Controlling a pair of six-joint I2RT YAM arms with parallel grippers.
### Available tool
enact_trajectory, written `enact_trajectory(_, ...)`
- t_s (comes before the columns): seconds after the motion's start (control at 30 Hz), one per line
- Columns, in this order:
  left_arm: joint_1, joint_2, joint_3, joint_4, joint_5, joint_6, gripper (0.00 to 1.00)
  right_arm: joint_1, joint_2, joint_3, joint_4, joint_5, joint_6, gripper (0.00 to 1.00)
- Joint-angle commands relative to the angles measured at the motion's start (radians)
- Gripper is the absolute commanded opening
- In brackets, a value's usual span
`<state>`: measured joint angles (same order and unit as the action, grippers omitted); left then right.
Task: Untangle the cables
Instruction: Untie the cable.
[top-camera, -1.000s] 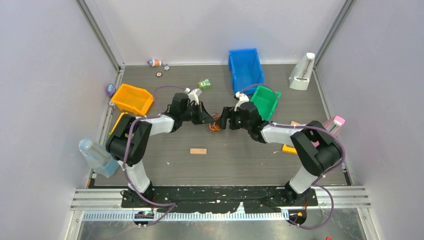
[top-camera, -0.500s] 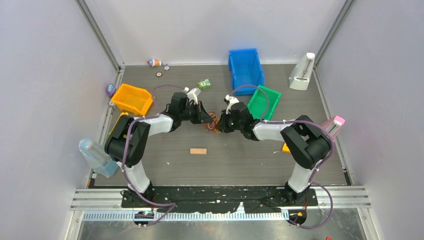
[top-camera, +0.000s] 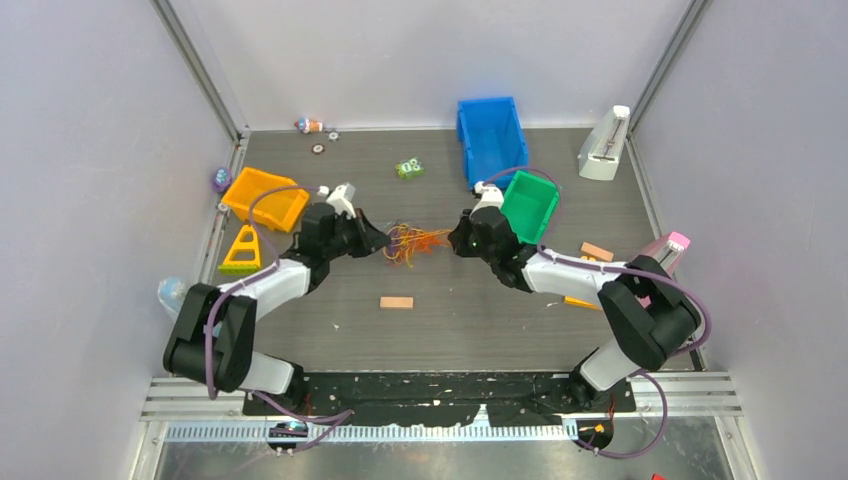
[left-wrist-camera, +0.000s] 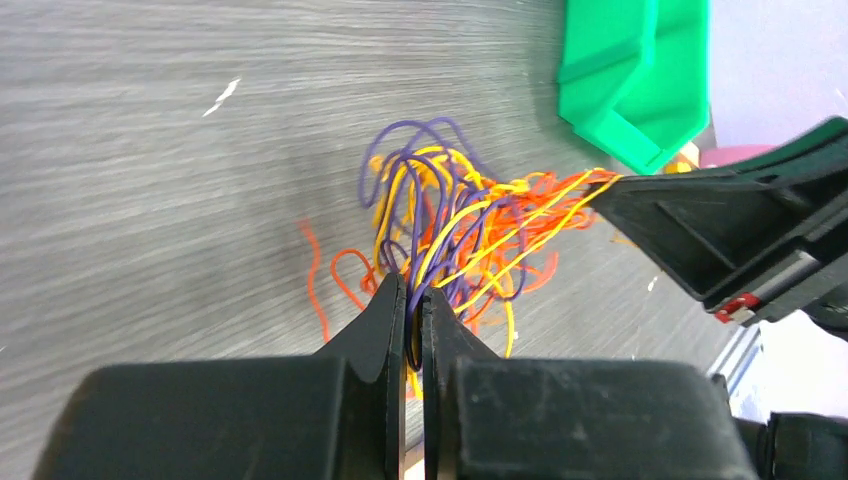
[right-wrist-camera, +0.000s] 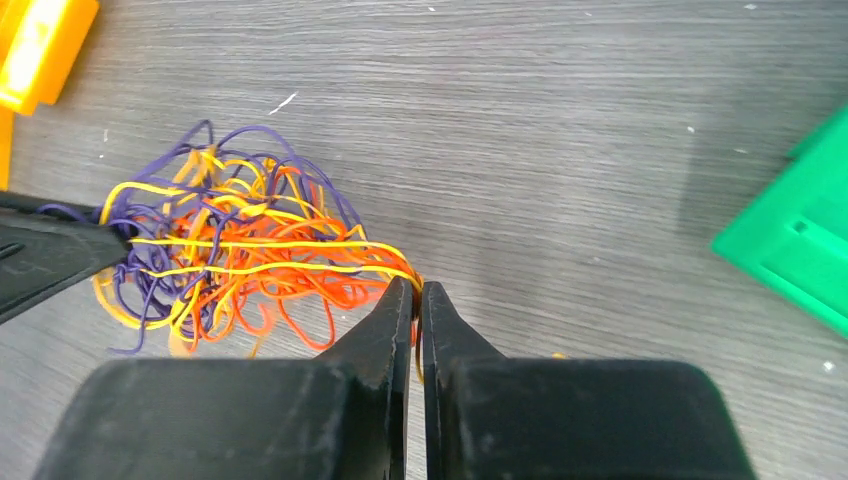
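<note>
The cables are a tangle of thin orange, yellow and purple wires, stretched between my two grippers above the middle of the table. My left gripper is shut on purple and yellow strands at the bundle's left end; in the left wrist view the cables fan out from my left gripper toward the right gripper's black fingers. My right gripper is shut on yellow and orange strands at the right end. In the right wrist view the cables run taut leftward from my right gripper.
A green bin lies just behind the right arm and a blue bin further back. An orange bin and a yellow triangle sit at the left. A small wooden block lies in front of the tangle.
My right gripper has shut on the cables. Both arms have drawn apart, the left one back to the left, and the tangle is now stretched wider between them.
</note>
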<state>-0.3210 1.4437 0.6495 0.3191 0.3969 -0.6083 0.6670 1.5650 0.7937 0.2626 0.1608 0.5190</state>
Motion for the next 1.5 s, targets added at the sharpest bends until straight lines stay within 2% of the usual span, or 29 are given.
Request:
enact_trajectory(0.0, 0.071, -0.093, -0.079, -0.060, -0.175, 0.019, 0.00, -0.047, -0.069, -0.062, -0.070, 0.296, 0.019, 0.05)
enact_trajectory(0.17, 0.071, -0.118, -0.103, -0.084, -0.197, 0.036, 0.00, -0.047, -0.070, -0.062, -0.063, 0.291, 0.016, 0.05)
enact_trajectory(0.37, 0.069, -0.119, -0.109, -0.095, -0.076, 0.092, 0.00, -0.048, -0.083, -0.062, -0.059, 0.274, -0.017, 0.08)
enact_trajectory(0.43, 0.060, -0.110, -0.123, -0.076, -0.042, 0.107, 0.00, -0.047, -0.091, -0.078, -0.009, 0.200, -0.055, 0.22)
enact_trajectory(0.5, 0.039, -0.094, -0.129, -0.049, -0.024, 0.123, 0.00, -0.048, -0.098, -0.106, 0.062, 0.106, -0.087, 0.70)
enact_trajectory(0.57, 0.018, -0.063, -0.108, -0.046, 0.001, 0.133, 0.00, -0.045, -0.096, -0.129, 0.153, 0.030, -0.100, 0.89)
enact_trajectory(0.63, 0.005, -0.040, -0.079, -0.060, 0.022, 0.142, 0.00, -0.042, -0.081, -0.125, 0.171, -0.028, -0.110, 0.94)
enact_trajectory(0.83, -0.016, -0.010, -0.053, -0.082, 0.030, 0.160, 0.00, 0.006, -0.021, -0.075, 0.200, -0.177, -0.171, 0.94)
enact_trajectory(1.3, -0.024, 0.055, -0.005, -0.109, 0.083, 0.170, 0.00, 0.109, 0.189, 0.124, 0.063, -0.281, -0.196, 0.87)
enact_trajectory(1.4, -0.024, 0.063, 0.001, -0.114, 0.087, 0.171, 0.00, 0.124, 0.242, 0.197, -0.042, -0.251, -0.204, 0.81)
enact_trajectory(1.47, -0.023, 0.058, 0.002, -0.129, 0.066, 0.172, 0.00, 0.124, 0.264, 0.242, -0.127, -0.199, -0.212, 0.68)
